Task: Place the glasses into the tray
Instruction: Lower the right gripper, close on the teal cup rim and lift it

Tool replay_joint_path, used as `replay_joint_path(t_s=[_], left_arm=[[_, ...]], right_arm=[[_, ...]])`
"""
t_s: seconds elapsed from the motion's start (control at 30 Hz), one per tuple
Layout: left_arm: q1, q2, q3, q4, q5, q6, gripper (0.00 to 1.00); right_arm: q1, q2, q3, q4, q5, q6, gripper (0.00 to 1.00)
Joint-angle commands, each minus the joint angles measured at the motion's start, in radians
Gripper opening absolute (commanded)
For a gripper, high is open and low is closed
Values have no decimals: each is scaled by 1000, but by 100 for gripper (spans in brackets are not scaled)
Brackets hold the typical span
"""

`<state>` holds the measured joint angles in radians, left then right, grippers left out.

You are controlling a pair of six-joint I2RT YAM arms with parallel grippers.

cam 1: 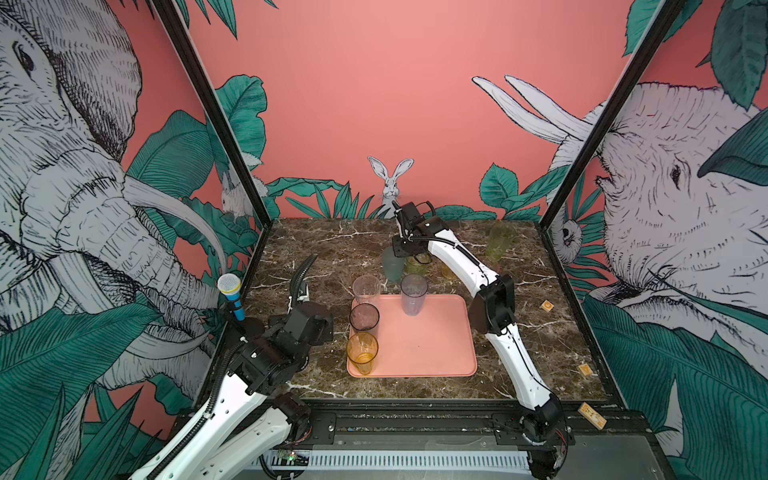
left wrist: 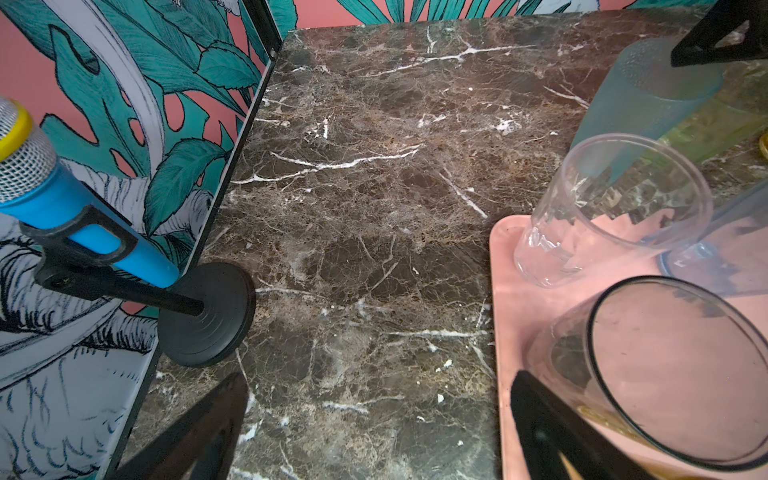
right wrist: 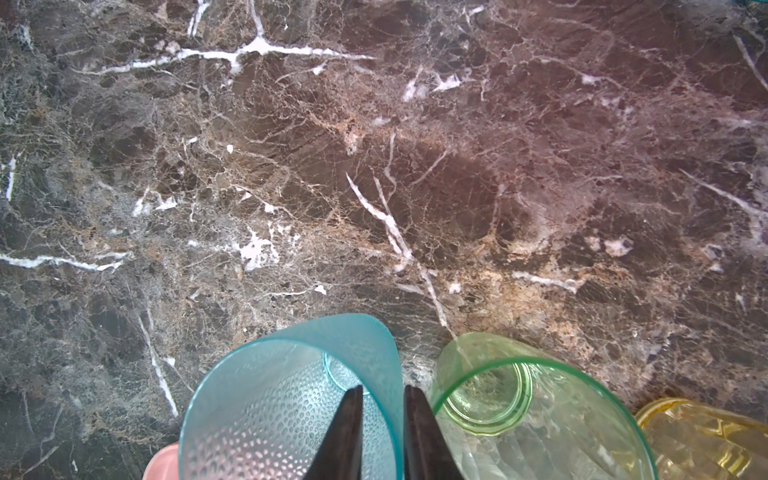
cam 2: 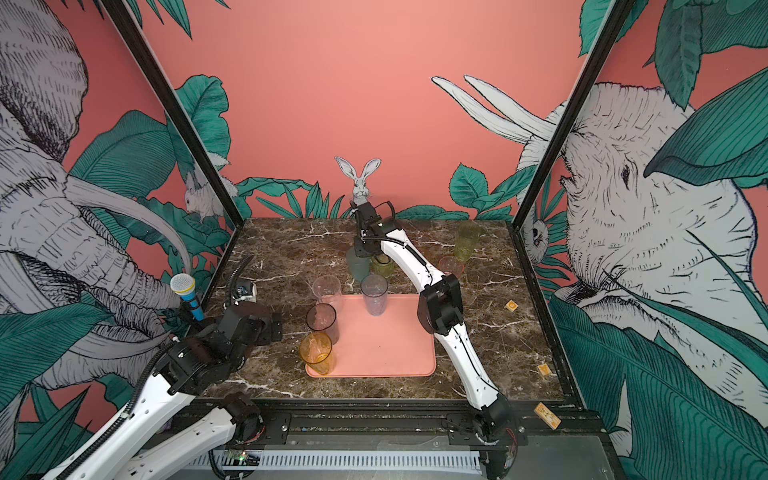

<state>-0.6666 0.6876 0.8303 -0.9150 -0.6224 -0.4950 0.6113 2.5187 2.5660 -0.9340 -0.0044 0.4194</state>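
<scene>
The salmon-pink tray (cam 1: 436, 345) lies mid-table. On it stand a tall clear glass (cam 1: 365, 289), a smoky dark one (cam 1: 364, 318), an amber one (cam 1: 362, 352) and a grey-lilac one (cam 1: 413, 293). Behind the tray is a frosted teal glass (cam 1: 392, 264). My right gripper (right wrist: 382, 390) is partly open around its rim wall, one finger inside and one outside. A short yellow-green glass (right wrist: 519, 407) stands right beside it, and a yellow one (right wrist: 706, 436) further along. A tall yellow-green glass (cam 1: 500, 239) stands at the back right. My left gripper (left wrist: 374, 415) hangs open and empty over bare marble left of the tray.
A blue toy microphone (cam 1: 230, 291) on a black stand sits at the table's left edge. Small wooden blocks (cam 1: 547, 306) (cam 1: 585, 369) lie on the right side. Black frame posts and printed walls close in both sides and the back.
</scene>
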Motion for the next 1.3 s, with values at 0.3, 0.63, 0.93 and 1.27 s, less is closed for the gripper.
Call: replay_joint_path(t_s=[0.3, 0.63, 0.93, 1.27], left_arm=[[3, -19, 10, -20, -17, -19, 99], [4, -24, 10, -22, -18, -17, 99], [4, -22, 18, -21, -14, -17, 99], [4, -29, 23, -19, -2, -17, 99]], right_arm=[[1, 49, 61, 9, -5, 5, 16], [1, 38, 62, 11, 7, 11, 2], [2, -15, 62, -1, 17, 6, 0], [2, -117, 62, -37, 45, -14, 0]])
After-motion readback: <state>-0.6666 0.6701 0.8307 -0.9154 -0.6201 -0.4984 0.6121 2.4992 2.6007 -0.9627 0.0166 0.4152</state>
